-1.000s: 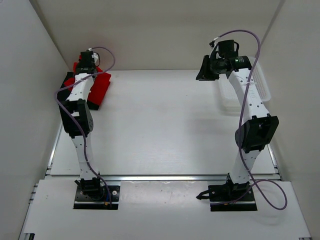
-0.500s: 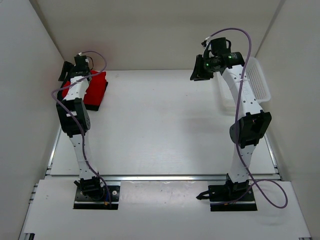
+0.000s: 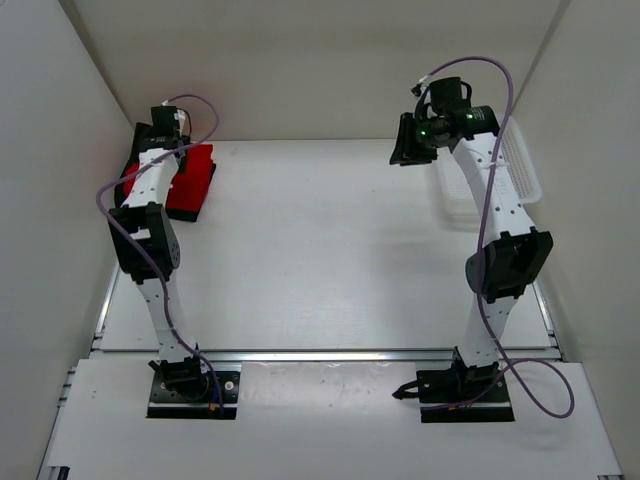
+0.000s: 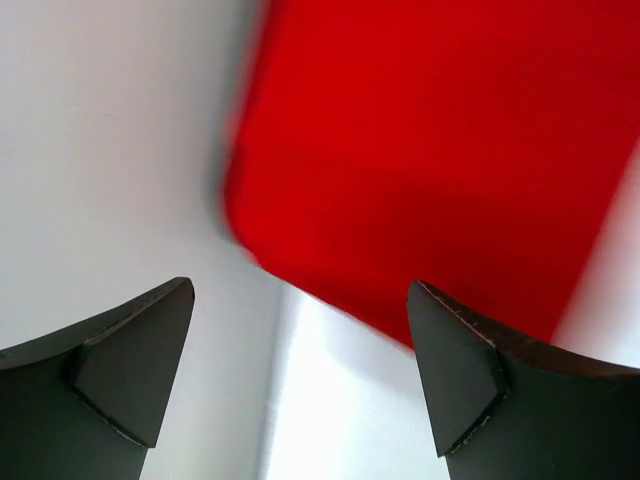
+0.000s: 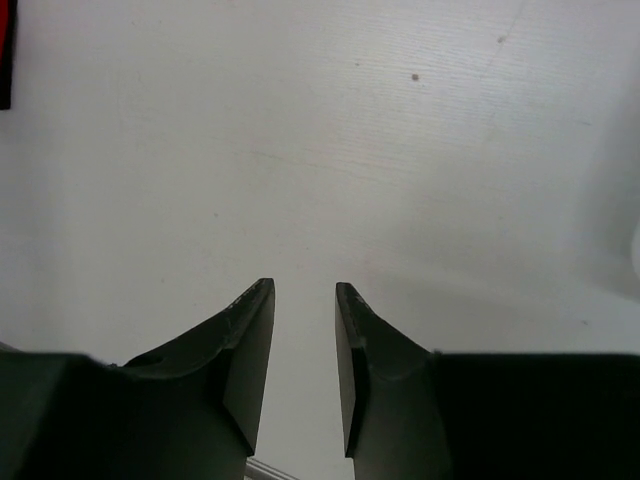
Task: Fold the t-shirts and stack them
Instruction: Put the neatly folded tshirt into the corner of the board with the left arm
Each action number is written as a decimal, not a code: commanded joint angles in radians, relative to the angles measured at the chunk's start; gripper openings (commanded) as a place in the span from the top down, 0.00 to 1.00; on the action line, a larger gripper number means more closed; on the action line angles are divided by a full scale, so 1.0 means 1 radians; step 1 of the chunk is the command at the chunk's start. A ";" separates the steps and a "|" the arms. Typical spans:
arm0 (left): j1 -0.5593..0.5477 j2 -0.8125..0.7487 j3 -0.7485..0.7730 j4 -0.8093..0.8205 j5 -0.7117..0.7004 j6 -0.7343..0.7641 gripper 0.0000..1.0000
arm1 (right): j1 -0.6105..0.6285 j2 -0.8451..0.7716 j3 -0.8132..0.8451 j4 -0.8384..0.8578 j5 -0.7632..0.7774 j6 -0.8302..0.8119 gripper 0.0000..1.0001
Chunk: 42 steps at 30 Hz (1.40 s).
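Red t-shirt [image 3: 193, 178], folded into a flat rectangle, lies at the far-left corner of the white table [image 3: 320, 260]; a black cloth edge [image 3: 187, 213] shows beneath its near side; the left gripper [image 4: 298, 290] hangs above the folded shirt, fingers spread wide, released, with nothing between them; in the left wrist view the red fabric lies beyond the fingers, clear of both; the right gripper [image 5: 305, 285] is raised over the far-right part of the table, near the white mesh basket [image 3: 522, 170]; its fingers are parted by a narrow gap and grasp nothing; only table surface shows below them.
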<state>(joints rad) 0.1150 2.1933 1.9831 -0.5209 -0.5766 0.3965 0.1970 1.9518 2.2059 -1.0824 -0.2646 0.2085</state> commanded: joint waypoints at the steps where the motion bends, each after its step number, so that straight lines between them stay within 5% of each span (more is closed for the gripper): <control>1: -0.102 -0.274 -0.101 -0.209 0.427 -0.162 0.01 | -0.065 -0.151 -0.084 -0.016 0.041 -0.034 0.71; 3: -0.221 -0.372 -0.254 -0.257 0.503 -0.171 0.01 | -0.097 -0.218 -0.199 -0.020 0.056 -0.031 0.63; 8: -0.516 -0.516 -0.541 -0.321 0.604 -0.113 0.01 | -0.031 -0.399 -0.486 -0.016 0.130 -0.067 0.01; 15: -0.687 -0.667 -0.768 -0.375 0.887 -0.107 0.01 | 0.047 -0.616 -0.837 -0.071 0.156 -0.069 0.01; 24: -0.595 -0.831 -1.112 -0.392 1.156 -0.120 0.02 | -0.016 -0.841 -1.052 -0.145 0.120 -0.052 0.01; 29: -0.525 -0.888 -1.118 -0.387 1.138 -0.114 0.01 | -0.051 -0.930 -1.149 -0.149 0.064 -0.047 0.01; 42: -0.486 -0.952 -1.124 -0.389 1.134 -0.101 0.01 | -0.034 -0.941 -1.098 -0.165 0.057 -0.061 0.00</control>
<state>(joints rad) -0.3744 1.2804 0.8604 -0.9230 0.5243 0.2794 0.1738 1.0294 1.0637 -1.2488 -0.1955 0.1562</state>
